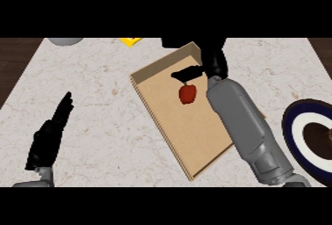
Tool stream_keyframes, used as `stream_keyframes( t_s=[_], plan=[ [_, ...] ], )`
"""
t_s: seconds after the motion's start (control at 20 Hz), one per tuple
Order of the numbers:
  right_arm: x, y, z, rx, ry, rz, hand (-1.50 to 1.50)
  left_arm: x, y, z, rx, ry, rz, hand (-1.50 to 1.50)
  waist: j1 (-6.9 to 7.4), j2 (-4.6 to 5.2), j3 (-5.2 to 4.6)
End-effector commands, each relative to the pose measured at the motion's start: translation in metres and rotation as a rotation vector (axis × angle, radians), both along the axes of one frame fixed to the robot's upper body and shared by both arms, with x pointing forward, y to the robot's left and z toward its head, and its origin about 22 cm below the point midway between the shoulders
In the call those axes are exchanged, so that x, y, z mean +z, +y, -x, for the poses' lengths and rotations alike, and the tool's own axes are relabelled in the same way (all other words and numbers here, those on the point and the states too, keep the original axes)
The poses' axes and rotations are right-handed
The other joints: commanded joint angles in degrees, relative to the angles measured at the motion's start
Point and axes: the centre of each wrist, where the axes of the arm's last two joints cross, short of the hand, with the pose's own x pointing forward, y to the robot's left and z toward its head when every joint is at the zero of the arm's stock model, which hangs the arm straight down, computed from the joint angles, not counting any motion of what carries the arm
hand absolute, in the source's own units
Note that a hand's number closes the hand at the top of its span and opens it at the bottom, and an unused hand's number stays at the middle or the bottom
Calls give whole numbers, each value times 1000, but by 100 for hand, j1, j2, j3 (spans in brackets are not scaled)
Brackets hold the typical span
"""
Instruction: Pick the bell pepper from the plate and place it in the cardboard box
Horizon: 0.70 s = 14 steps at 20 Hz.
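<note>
The red bell pepper lies inside the shallow cardboard box, in its far half. My right hand hovers over the box's far corner, its fingers spread just above the pepper's stem and not curled round it. The grey right forearm crosses the box's right side and hides that wall. At the right edge sits the plate, dark blue rimmed with a white ring and a dark centre, with nothing on it. My left hand rests open on the counter at the left, fingers straight and pointing away.
A grey rounded object and a small yellow thing sit at the counter's far edge. Dark wood shows beyond the pale marble top at both far corners. Bare counter lies between the left hand and the box.
</note>
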Motion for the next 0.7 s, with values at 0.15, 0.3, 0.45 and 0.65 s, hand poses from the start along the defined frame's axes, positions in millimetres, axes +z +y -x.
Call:
stream_keyframes(
  t_s=[0.15,0.3,0.45,0.65],
  plan=[
    [7,-54,-8,-113,-123,-311,-150,-14,15,10,9,1,-8,0,-53,-8,-1],
    [11,-79,-7,-142,-156,-424,-150,4,0,0,8,1,1,0,-86,-28,3],
    [23,-126,-6,-226,-178,-451,-150,2,7,0,20,2,-9,0,-141,-45,-1],
    [22,-194,6,-348,-206,-463,-150,4,6,3,38,15,5,0,-131,-44,0]
  ],
)
